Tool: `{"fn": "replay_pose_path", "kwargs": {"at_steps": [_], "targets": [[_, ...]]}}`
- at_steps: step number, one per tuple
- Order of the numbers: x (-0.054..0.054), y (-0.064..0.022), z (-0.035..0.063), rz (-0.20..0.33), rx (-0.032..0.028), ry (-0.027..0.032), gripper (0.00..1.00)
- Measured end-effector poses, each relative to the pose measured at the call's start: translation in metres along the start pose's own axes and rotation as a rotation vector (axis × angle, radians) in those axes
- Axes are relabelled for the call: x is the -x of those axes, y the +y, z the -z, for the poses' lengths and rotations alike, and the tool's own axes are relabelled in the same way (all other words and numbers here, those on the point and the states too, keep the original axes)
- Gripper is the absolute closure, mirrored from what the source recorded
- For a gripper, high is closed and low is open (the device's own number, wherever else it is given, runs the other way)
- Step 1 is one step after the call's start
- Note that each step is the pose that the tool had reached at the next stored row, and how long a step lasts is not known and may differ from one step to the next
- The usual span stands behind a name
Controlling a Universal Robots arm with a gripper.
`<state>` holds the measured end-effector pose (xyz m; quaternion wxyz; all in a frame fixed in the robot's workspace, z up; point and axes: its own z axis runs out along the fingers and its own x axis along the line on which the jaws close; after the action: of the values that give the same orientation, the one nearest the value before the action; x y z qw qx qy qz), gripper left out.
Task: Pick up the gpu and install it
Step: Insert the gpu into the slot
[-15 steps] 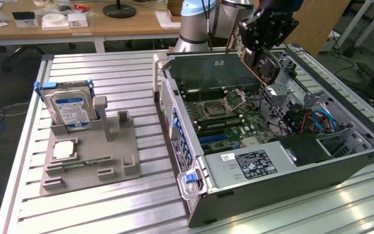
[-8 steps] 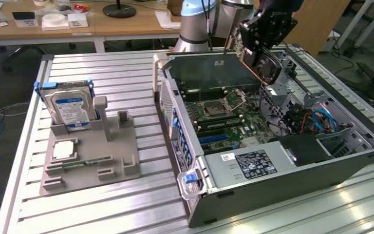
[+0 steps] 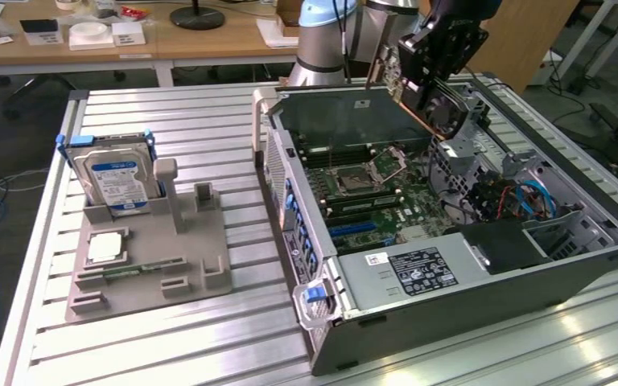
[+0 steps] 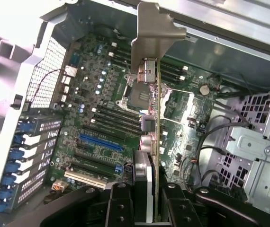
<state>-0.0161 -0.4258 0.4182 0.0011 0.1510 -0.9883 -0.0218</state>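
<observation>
My table (image 3: 180,112): slatted aluminium. Directly on it: grey parts holder (image 3: 196,265), lower left of the exterior view; open PC case (image 3: 481,314), centre to right.

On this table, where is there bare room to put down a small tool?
Bare table lies in front of the grey holder, behind it, and in the strip between it and the computer case. Inside the case it is crowded: motherboard, cables, and the claw holding the gpu above.
</observation>
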Motion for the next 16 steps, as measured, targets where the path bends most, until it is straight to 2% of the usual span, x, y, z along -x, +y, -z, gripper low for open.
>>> {"fn": "replay_pose_path", "kwargs": {"at_steps": [16], "targets": [[-0.0001,-0.0002,0.0000,0.184,0.0008,0.0080,0.72]]}}
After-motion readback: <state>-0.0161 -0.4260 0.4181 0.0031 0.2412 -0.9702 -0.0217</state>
